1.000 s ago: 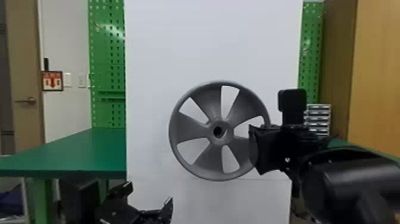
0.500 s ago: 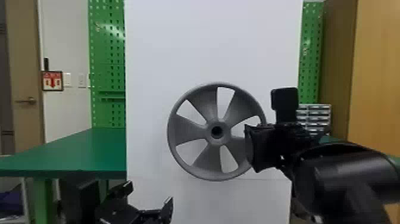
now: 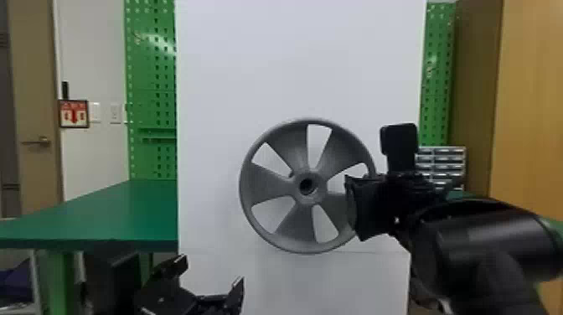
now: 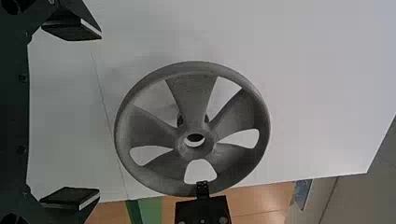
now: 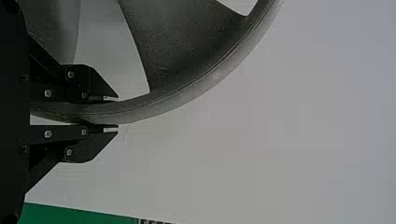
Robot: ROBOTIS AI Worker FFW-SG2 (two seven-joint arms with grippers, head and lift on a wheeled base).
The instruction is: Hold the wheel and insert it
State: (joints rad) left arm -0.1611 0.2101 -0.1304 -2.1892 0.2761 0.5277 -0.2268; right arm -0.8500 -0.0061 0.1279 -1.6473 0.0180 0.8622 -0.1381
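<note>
My right gripper (image 3: 356, 205) is at the right side of the grey five-spoked wheel (image 3: 289, 218) in the head view, holding it up before a white panel (image 3: 218, 104). In the right wrist view the fingers of that right gripper (image 5: 112, 114) are shut on the rim of the wheel (image 5: 187, 91). My left gripper (image 3: 211, 268) stands open, low and left of the wheel, nothing between its fingers. The left wrist view gives the spread left gripper (image 4: 95, 116) and the wheel (image 4: 191, 95) apart from it, its hub hole facing the camera.
A green table (image 3: 125, 209) stands left of the panel, with a green pegboard (image 3: 151, 83) behind it. On the right, small drawers (image 3: 444, 163) sit behind my right arm, beside a wooden cabinet (image 3: 528, 104).
The wheel and right gripper shifted slightly left at first, then back a little to the right, with the wheel's spokes slightly turned. The left gripper has kept its place.
</note>
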